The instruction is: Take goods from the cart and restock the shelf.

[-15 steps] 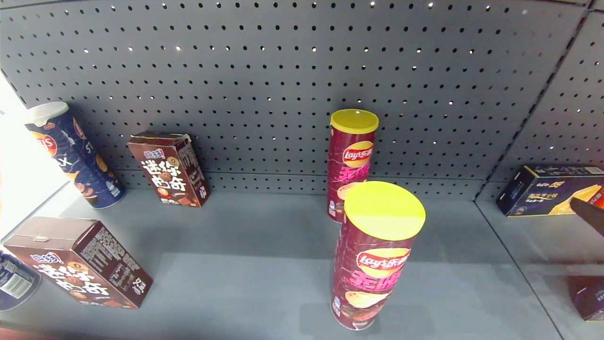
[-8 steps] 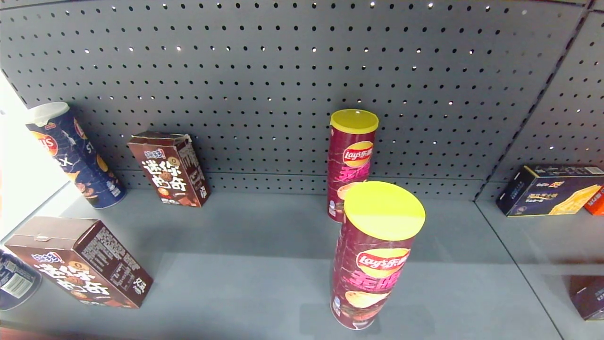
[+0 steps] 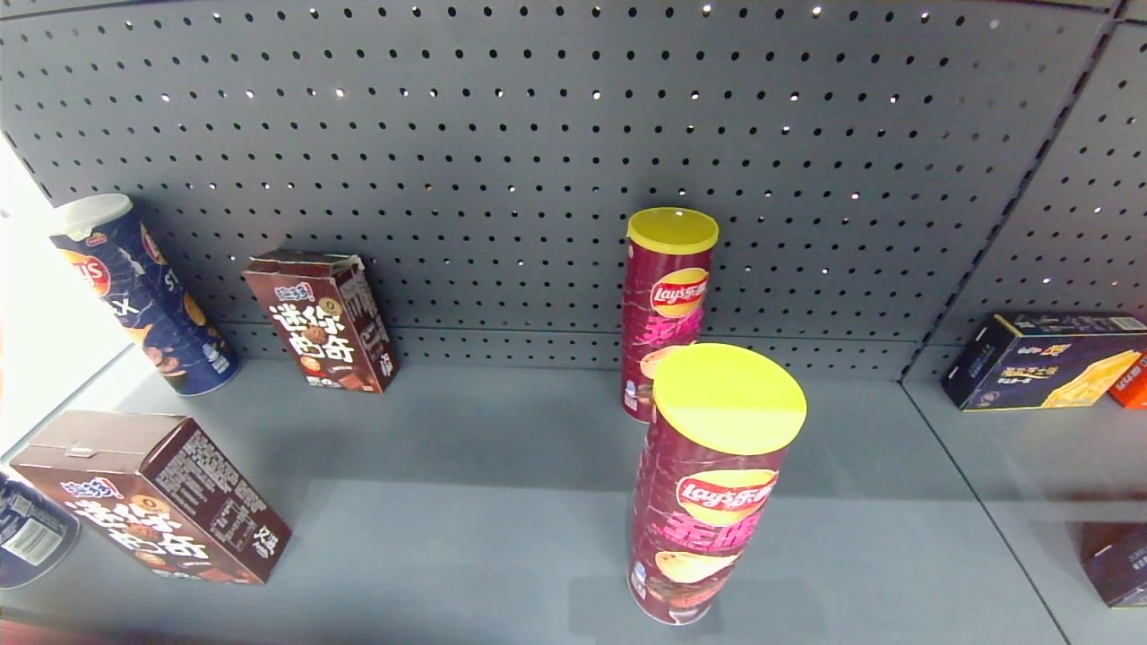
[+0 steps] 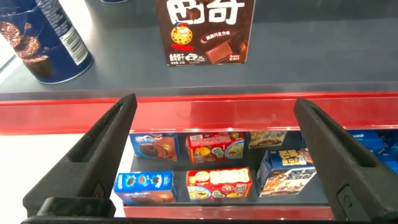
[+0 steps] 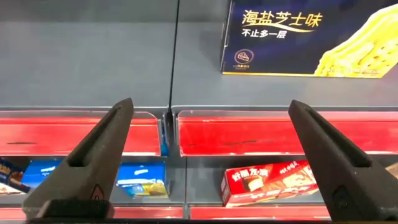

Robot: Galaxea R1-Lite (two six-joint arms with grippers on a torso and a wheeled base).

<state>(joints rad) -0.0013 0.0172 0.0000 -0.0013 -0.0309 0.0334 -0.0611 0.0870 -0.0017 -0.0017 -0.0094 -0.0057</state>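
While both arms sit before its red front rail, the grey shelf [image 3: 502, 502] carries goods standing well apart. At the left front stands a closed brown cookie box [image 3: 152, 497], with a second cookie box [image 3: 323, 322] against the pegboard [image 3: 538, 134] behind. A magenta chip can [image 3: 708, 502], yellow lid on, stands mid-shelf just before a matching rear can [image 3: 668, 305]. A blue can [image 3: 143, 296] stands far left, and a dark blue box [image 3: 1048, 363] lies in the right bay. The left gripper [image 4: 216, 104] and right gripper [image 5: 211, 104] both gape wide, grasping nothing. Small boxes [image 4: 214, 168] fill a lower tier.
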